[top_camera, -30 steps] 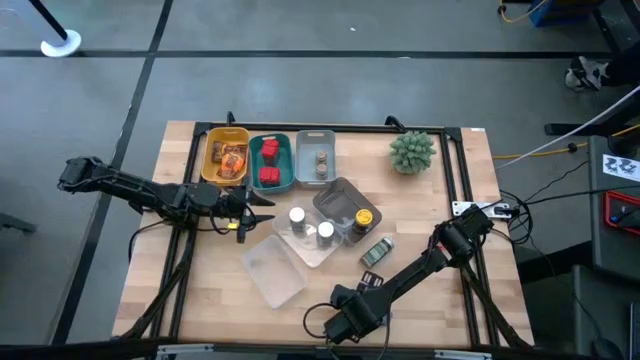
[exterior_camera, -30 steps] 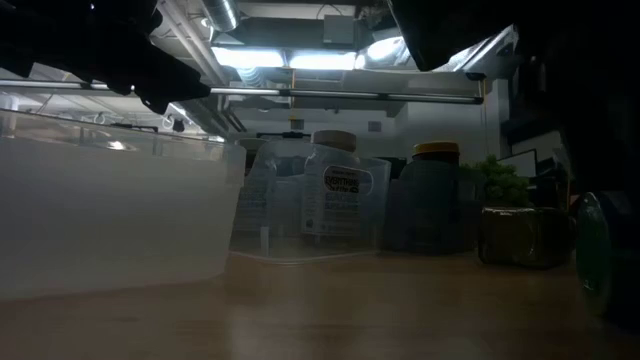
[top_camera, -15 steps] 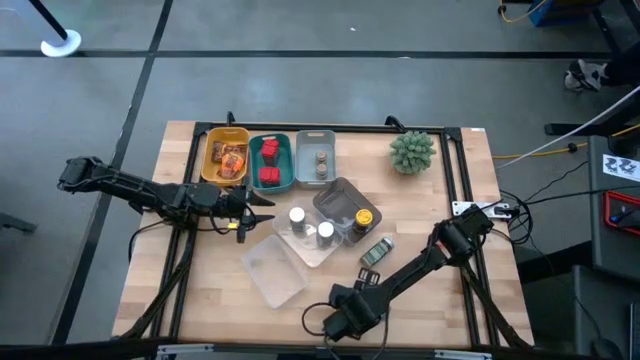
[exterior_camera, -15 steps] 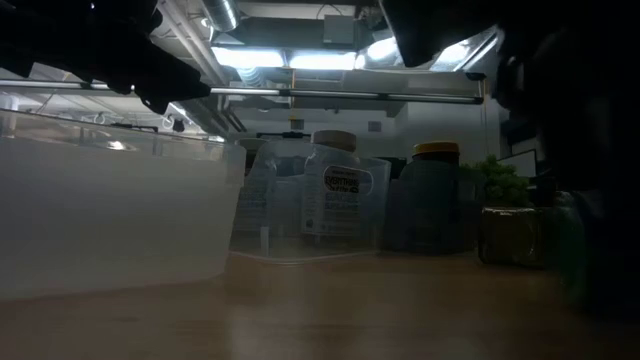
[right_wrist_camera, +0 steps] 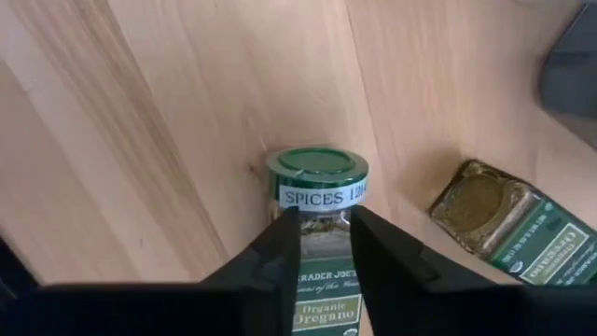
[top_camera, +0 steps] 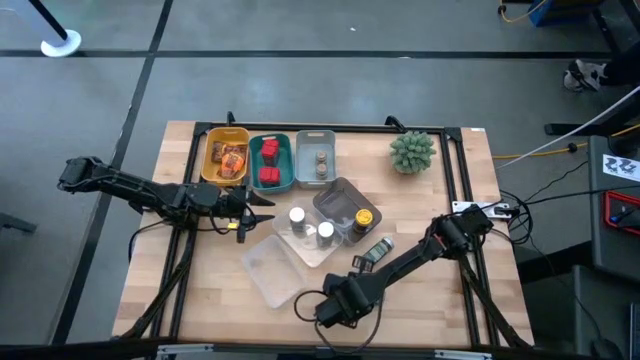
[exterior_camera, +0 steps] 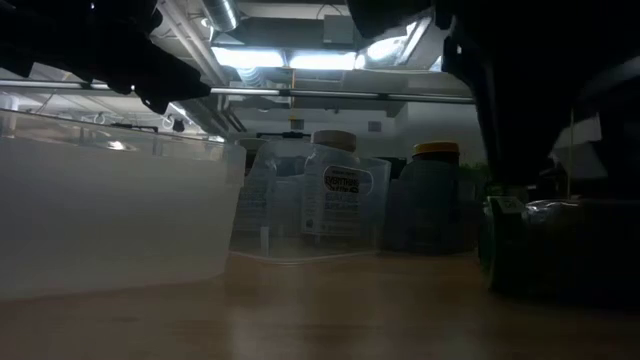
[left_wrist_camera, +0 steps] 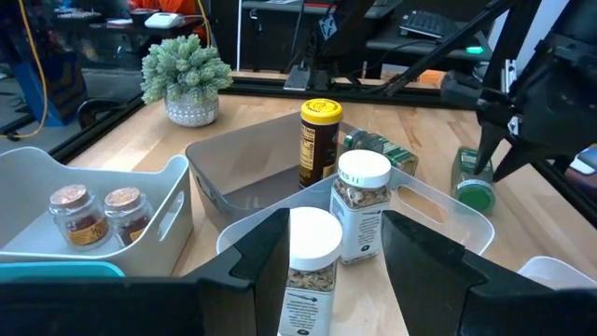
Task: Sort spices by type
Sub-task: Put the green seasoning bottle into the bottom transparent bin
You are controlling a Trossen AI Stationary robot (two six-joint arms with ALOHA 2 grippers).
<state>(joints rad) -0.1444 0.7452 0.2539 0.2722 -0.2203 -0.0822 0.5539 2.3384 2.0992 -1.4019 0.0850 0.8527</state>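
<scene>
Clenching in over the last second, my right hand [right_wrist_camera: 322, 245] is now closing on the green-lidded oregano jar [right_wrist_camera: 318, 191] at the bench's [top_camera: 215, 290] six o'clock edge, its twin [right_wrist_camera: 508, 224] lying at about two o'clock from it, so I judge lifting comes next.

Light wood-plank table [top_camera: 210, 270] w/ black frame. Back edge L to R: yellow bin [top_camera: 226, 155], teal bin [top_camera: 270, 163], grey bin [top_camera: 315, 157], then spiky green potted plant [top_camera: 412, 152]. Mid-table: dark grey tray [top_camera: 335, 198], two clear plastic trays [top_camera: 272, 273], and a green-labelled clear jar lying flat [top_camera: 377, 251].
</scene>
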